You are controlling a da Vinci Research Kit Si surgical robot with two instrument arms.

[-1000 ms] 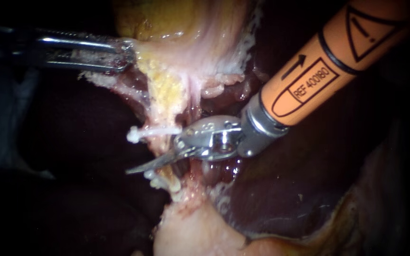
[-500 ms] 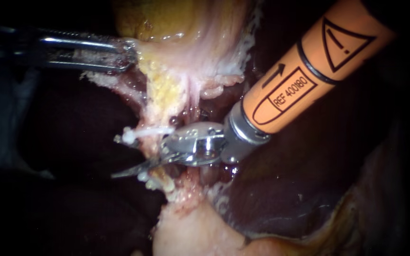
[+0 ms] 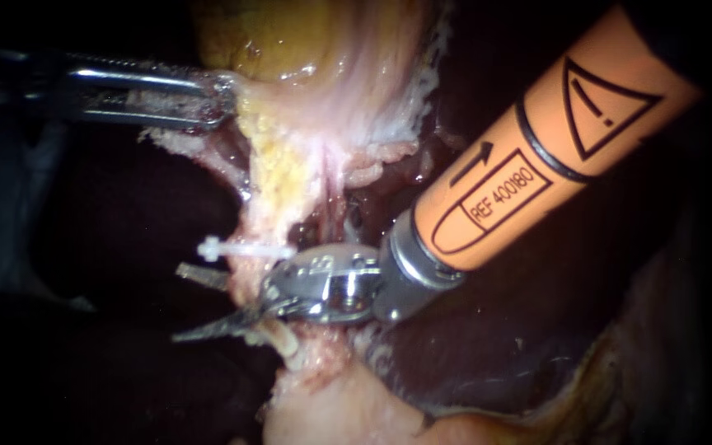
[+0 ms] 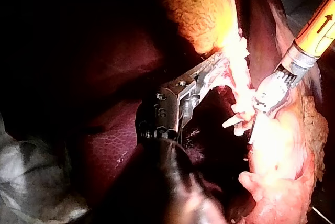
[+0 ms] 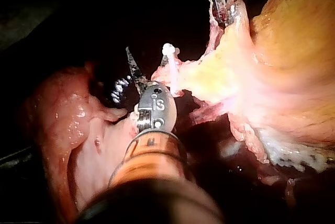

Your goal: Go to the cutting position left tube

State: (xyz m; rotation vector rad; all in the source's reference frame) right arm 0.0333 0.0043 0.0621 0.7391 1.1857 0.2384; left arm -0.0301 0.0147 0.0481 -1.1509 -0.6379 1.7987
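The left tube [image 3: 247,284] is a pale strand that runs down from the yellow-pink gallbladder [image 3: 323,91]. It carries a white clip [image 3: 241,249] above and further clips [image 3: 280,336] below. My right instrument [image 3: 176,303], on an orange shaft, reaches across the tube between those clips. Its two thin blades stand open, one on either side of the tube. In the right wrist view only one blade [image 5: 133,71] shows, next to the clip [image 5: 168,51]. My left instrument [image 3: 208,103] is shut on the gallbladder's edge and holds it taut; its jaws [image 4: 214,71] show the same grip.
Dark liver [image 3: 537,330] lies to the right and below. A pale fatty mound [image 3: 331,404] sits under the tube's lower end. The right instrument's wide shaft [image 3: 537,156] hides the tissue behind it.
My right instrument has slid down and to the left along the tube, to below the upper clip. A second blade now shows: the blades have opened around the tube. The left instrument has held still.
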